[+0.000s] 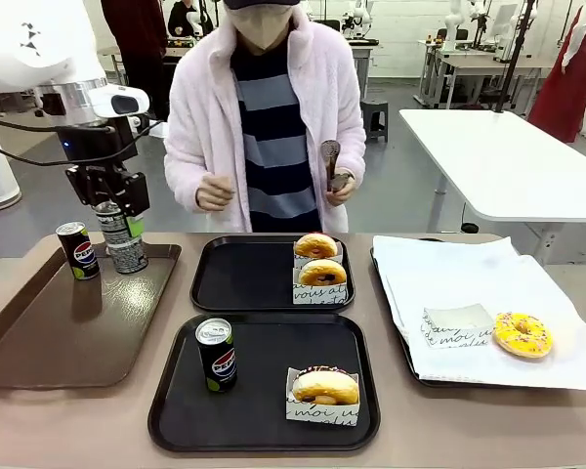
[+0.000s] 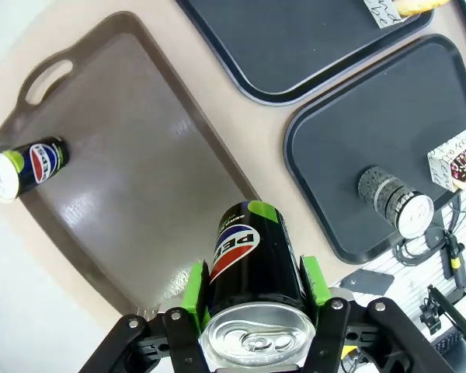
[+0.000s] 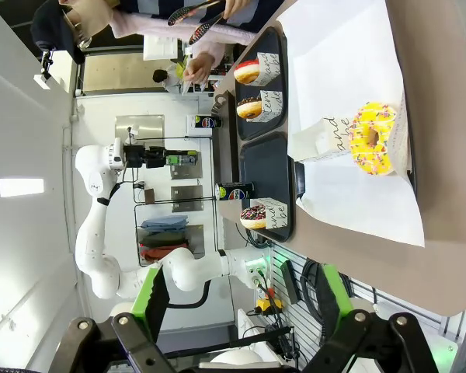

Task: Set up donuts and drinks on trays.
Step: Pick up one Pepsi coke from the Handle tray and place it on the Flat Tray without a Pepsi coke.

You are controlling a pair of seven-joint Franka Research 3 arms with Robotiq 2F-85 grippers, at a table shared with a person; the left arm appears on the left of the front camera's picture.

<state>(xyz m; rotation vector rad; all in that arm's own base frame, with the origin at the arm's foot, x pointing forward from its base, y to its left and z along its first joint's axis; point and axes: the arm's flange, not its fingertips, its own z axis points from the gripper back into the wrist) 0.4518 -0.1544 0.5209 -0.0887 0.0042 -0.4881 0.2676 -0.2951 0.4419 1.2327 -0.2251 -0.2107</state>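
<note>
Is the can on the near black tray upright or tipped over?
Upright. The can stands on its base on the near tray, with its silver top facing up.

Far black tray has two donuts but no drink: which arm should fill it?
Left. The left end effector is shut on a Pepsi can, held over the brown tray, next to the far black tray. The right end effector is open, empty, and off beyond the paper-lined tray.

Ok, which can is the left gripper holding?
The can held over the brown tray; the other cans stand free, one on it, one on the near black tray.
</note>
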